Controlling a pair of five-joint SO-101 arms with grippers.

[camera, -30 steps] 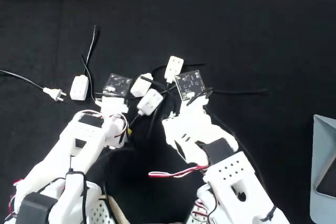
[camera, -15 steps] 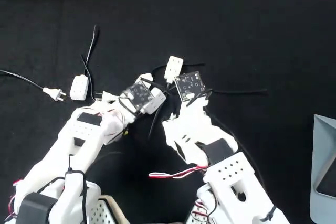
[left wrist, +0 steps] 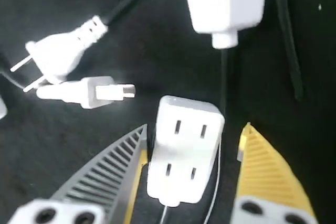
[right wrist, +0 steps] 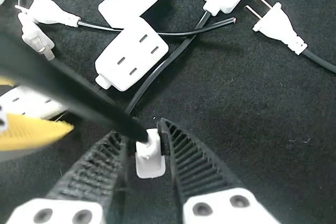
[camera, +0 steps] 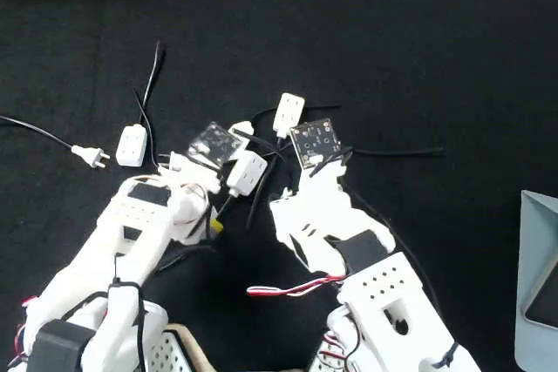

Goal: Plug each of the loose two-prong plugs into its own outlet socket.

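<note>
1. Left gripper (left wrist: 195, 126) is spread wide with nothing clamped. A white socket block (left wrist: 184, 156) sits right between its fingers, against the grey one with a gap to the yellow one.
2. A loose two-prong plug (left wrist: 58, 56) lies just beyond that block, apart from it.
3. Right gripper (right wrist: 140, 128) is pinched tight on a white plug (right wrist: 149, 158), its black cord (right wrist: 68, 95) trailing off. A second socket block (right wrist: 131, 59) lies near, just ahead and not touching.

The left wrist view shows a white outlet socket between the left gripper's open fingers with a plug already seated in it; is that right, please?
Not quite. The outlet socket does sit within the open left gripper, but the left wrist view shows its slots empty; the nearest plug lies loose beside it.
</note>
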